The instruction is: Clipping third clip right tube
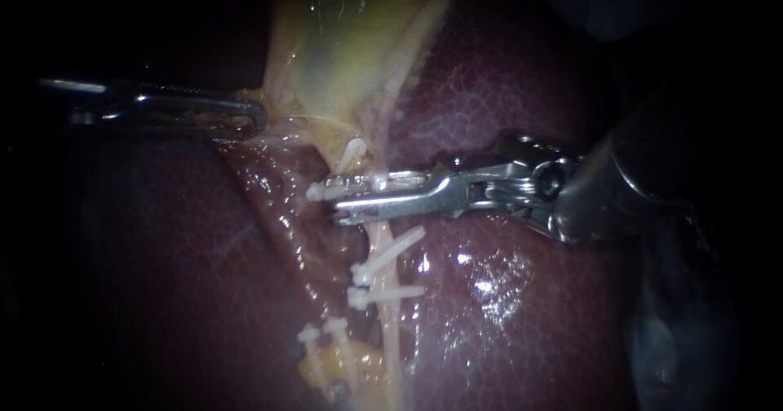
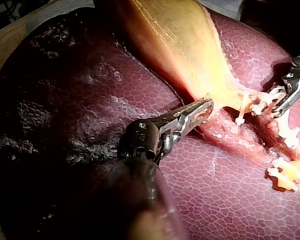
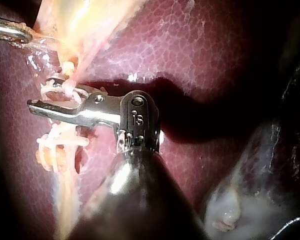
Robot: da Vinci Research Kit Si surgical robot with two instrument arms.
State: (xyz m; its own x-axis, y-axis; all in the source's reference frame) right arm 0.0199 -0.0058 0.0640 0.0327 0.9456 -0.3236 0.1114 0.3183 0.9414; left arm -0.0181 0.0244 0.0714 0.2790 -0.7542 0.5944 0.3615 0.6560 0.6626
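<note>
The pale right tube (image 1: 382,236) runs down from the yellow gallbladder (image 1: 342,44) over the liver. My right instrument (image 1: 326,201) comes in from the right, its jaws straddling this tube and open beside a white clip (image 1: 351,184) that lies across it. The same jaws (image 3: 40,97) show in the right wrist view with the tube between them. Two white clips (image 1: 391,249) (image 1: 379,294) sit on the tube below the jaws, and one more (image 1: 352,152) just above. My left instrument (image 1: 249,117) is shut on the gallbladder's lower edge, also seen in its wrist view (image 2: 202,107).
Dark red liver (image 1: 506,313) surrounds the site on both sides. Lower left, a second tube carries two more white clips (image 1: 320,331) beside yellow fatty tissue (image 1: 359,366). The right instrument's wide shaft (image 1: 620,183) covers the liver at the right.
</note>
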